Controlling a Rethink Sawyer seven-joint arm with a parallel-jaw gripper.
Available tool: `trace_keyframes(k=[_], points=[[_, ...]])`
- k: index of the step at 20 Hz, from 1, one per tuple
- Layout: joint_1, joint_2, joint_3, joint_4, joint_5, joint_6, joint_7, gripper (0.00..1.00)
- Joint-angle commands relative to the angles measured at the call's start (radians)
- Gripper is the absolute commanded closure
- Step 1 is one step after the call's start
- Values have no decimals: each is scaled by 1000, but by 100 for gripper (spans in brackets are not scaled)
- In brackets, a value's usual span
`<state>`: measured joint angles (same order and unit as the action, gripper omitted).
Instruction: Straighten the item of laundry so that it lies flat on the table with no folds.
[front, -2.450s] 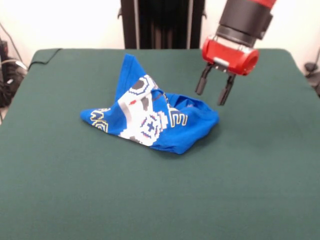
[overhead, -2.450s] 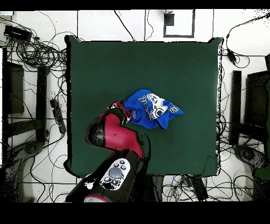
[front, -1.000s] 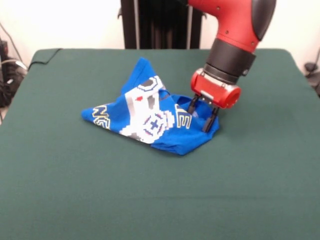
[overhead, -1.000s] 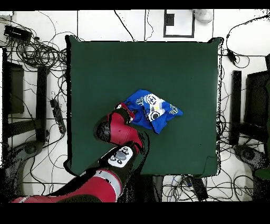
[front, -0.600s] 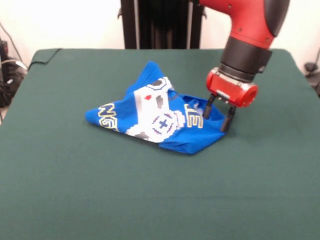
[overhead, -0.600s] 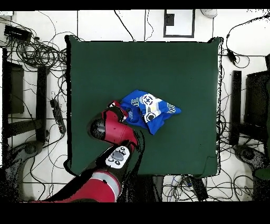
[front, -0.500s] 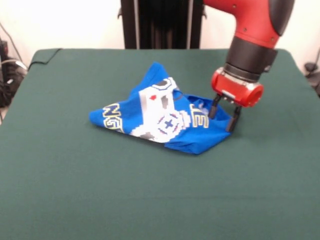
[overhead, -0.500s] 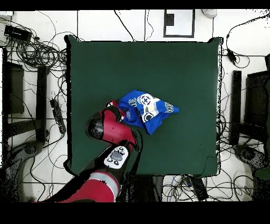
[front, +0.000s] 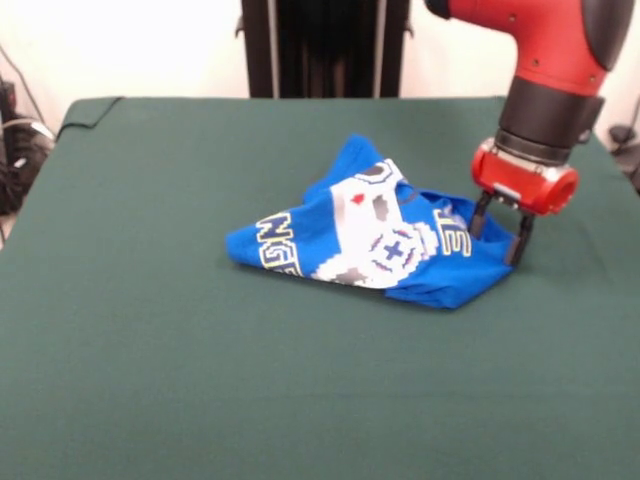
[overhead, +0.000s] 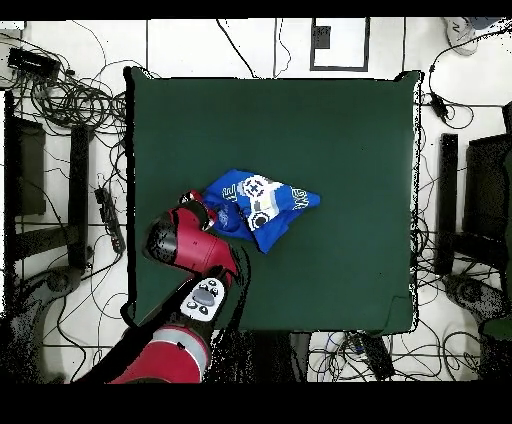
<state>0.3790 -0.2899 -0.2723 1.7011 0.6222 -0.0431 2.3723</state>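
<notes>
Front view: shirt (front: 385, 240) lies crumpled on the table (front: 150, 350), right of centre, one part peaked up, emblem and lettering showing; gripper (front: 498, 232) at the shirt's right end, fingers wide apart with blue cloth between them, tips low at the felt.

Overhead view: shirt (overhead: 258, 205) bunched left of centre; gripper (overhead: 203, 215) touches its left end; the arm (overhead: 185, 250) reaches in from the bottom edge.

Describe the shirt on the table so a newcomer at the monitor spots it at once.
Look at the big dark green table; the only cloth on it is a small bright blue T-shirt, bunched in a peaked heap right of centre in the front view. It carries a white-grey round emblem and yellow-edged white lettering, and the red arm's gripper stands at its edge.
</notes>
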Motion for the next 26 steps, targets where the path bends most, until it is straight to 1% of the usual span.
trace_keyframes(k=[1,2,3,4,7,9,10,11,12,13,15,16,17,18,19,20,22,24,26], points=[[-41,35,278,70,24,3,247,0],[-61,32,305,80,15,-3,248,0],[-64,27,323,88,22,-1,256,0],[-49,27,315,87,41,6,266,0],[44,29,249,73,142,70,315,0],[84,23,206,72,175,109,323,0],[90,20,198,74,183,120,319,0],[145,35,126,51,202,162,311,0],[162,37,98,47,206,173,297,0],[261,87,-47,2,236,220,290,0],[322,116,-173,-24,226,264,255,0],[339,122,-215,-27,221,275,246,0],[393,161,-326,-48,221,308,240,0],[406,165,-371,-51,208,330,242,0],[440,192,-464,-67,196,362,238,0],[446,195,-497,-71,182,373,237,0],[451,209,-528,-98,165,391,241,0],[432,223,-515,-122,163,374,241,0],[380,254,-479,-165,175,329,229,0]])
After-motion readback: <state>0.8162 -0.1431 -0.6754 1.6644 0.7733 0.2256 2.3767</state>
